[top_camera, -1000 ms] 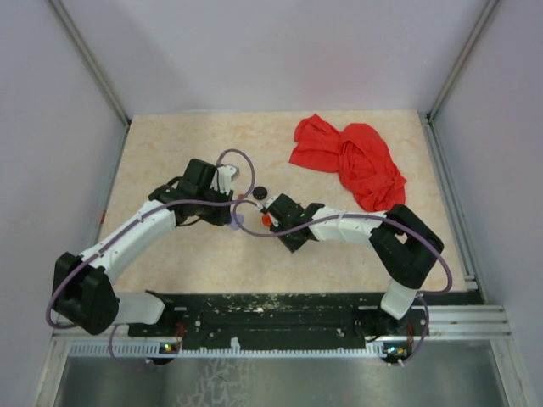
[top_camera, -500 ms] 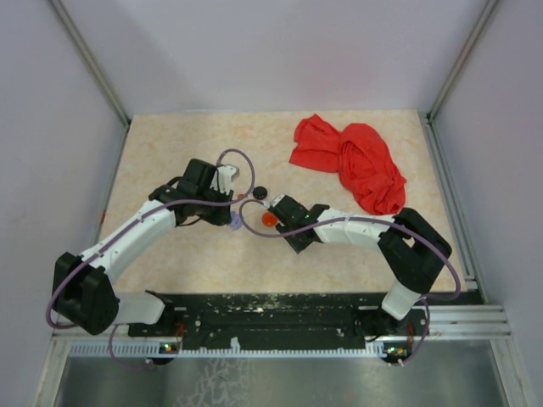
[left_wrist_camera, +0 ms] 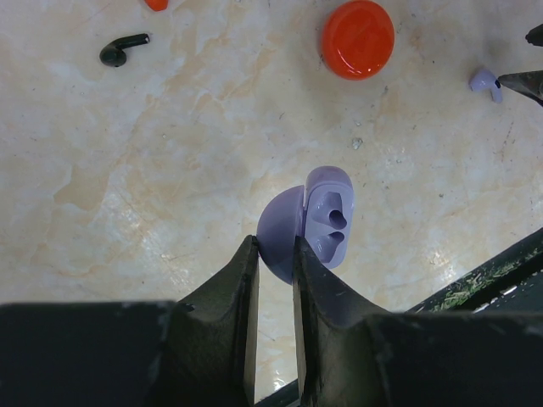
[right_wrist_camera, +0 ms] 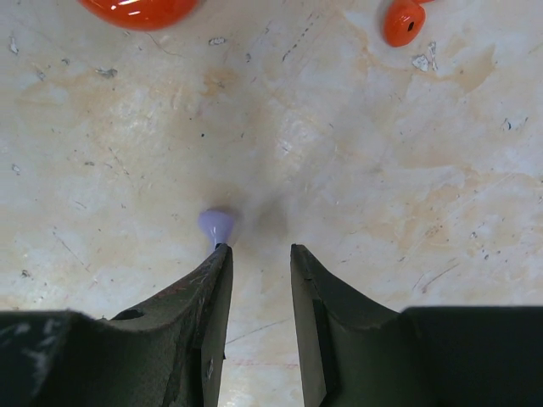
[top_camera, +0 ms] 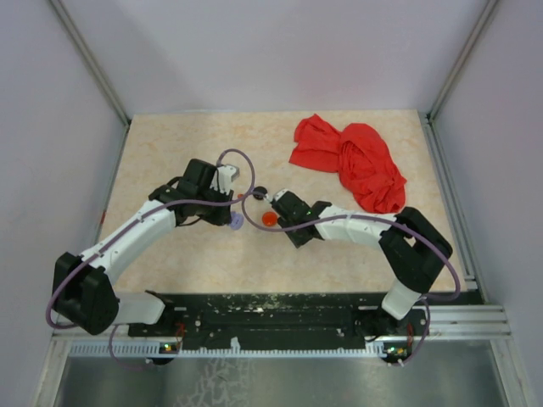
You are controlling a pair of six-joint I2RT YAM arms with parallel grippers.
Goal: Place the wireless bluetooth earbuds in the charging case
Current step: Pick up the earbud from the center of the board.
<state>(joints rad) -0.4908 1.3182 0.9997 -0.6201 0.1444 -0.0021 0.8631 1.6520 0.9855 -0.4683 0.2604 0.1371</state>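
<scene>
The right arm has slid up and off the red disc (top_camera: 269, 219) since a second ago, its jaws spreading a touch, while the left arm has stayed put. Right gripper (right_wrist_camera: 259, 252) now: fingers narrowly parted, nothing between them. The lavender earbud (right_wrist_camera: 216, 226) sits just ahead of one fingertip, touching it or very nearly, off to the side of the gap rather than in it. There's the danger: close from here and that finger shoves or flicks the tiny bud across the table (right_wrist_camera: 382, 153) instead of catching it (it looks smooth and rounded, so I'd expect it to skid). The tips want shifting sideways to straddle it first. Over on the other side, the left gripper (left_wrist_camera: 273, 250) is clamped on the charging case (left_wrist_camera: 310, 222), pinching its domed half. The lid is open and both sockets are empty, just beyond the fingertips. Held by one edge like that, it may pivot when a bud is pressed in.
</scene>
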